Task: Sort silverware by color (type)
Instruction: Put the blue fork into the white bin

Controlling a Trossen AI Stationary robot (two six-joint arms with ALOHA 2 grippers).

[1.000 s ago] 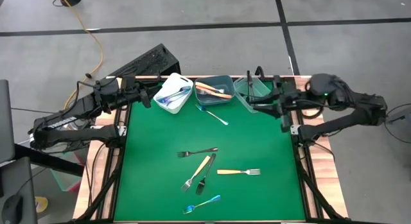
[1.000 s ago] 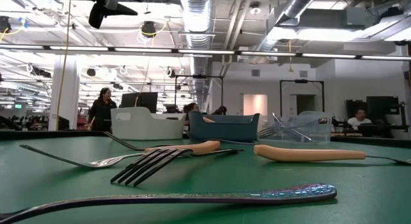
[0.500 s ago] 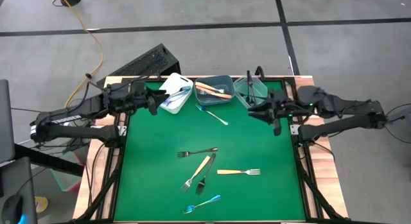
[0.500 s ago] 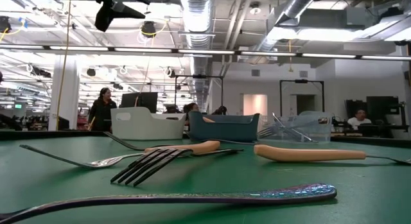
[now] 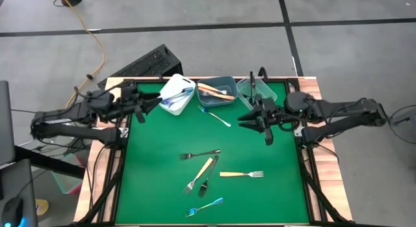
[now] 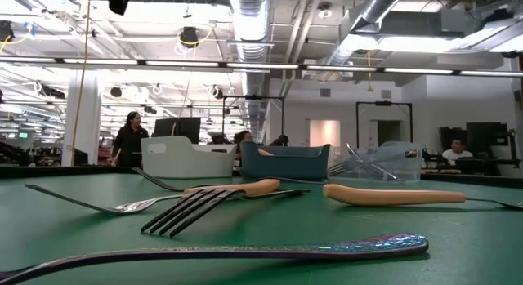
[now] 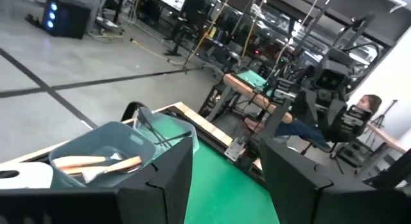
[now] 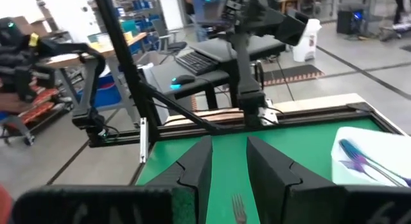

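Observation:
Several forks lie on the green mat (image 5: 156,188): one alone below the bins (image 5: 215,116), two black-handled (image 5: 199,153) (image 5: 207,181), two orange-handled (image 5: 203,171) (image 5: 241,174), and a blue one (image 5: 205,206) by the near edge. More silverware lies in the white bin (image 5: 177,95), the grey-blue bin (image 5: 216,92) and the clear bin (image 5: 255,92). My left gripper (image 5: 156,103) hovers open at the mat's left edge beside the white bin, fingers (image 7: 160,179) level. My right gripper (image 5: 244,120) hovers open over the mat below the clear bin, fingers (image 8: 192,166) level, with nothing between them.
The three bins stand in a row along the mat's far edge. The mat's wooden frame (image 5: 305,155) and black rails run down both sides. A black box (image 5: 146,64) lies off the table's far left corner. Bare mat lies between the bins and the fork cluster.
My right gripper has come away from the clear bin, moving out over the mat toward the table's left and near edges and sinking, still open. My left arm has swung a little toward the near edge beside the white bin. The forks have not moved.

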